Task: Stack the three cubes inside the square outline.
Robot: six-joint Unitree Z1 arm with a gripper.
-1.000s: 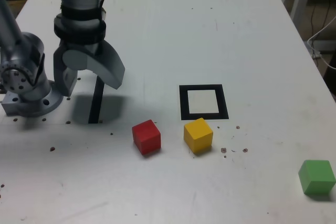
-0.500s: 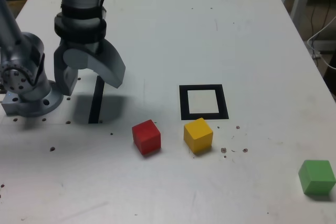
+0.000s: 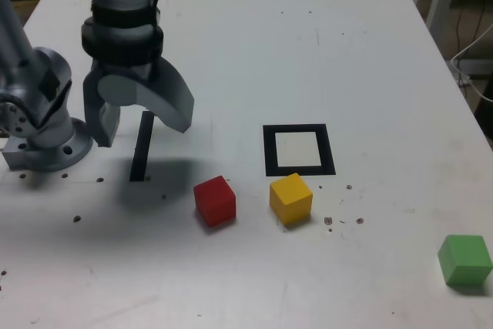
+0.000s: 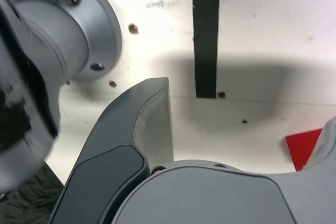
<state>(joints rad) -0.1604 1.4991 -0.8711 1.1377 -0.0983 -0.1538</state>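
- The white tabletop [image 3: 254, 44] is the biggest thing, and the grey metal pincer [image 3: 139, 125] hangs above it, jaws wide apart and empty.
- The thick black square outline with a white centre [image 3: 299, 149] lies further off from the pincer than the small matte red cube [image 3: 215, 200].
- Beyond the red cube is the matte yellow cube [image 3: 291, 198]; the matte green cube [image 3: 465, 259] is farthest.
- I'd go for red first: centre the jaws over it, then drop straight down.
- The wrist view only catches a red corner [image 4: 304, 148] and the straight black strip [image 4: 206, 30]; the exterior view shows everything.

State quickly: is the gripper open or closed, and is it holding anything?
Gripper: open, holding nothing, raised above the table near the black strip.
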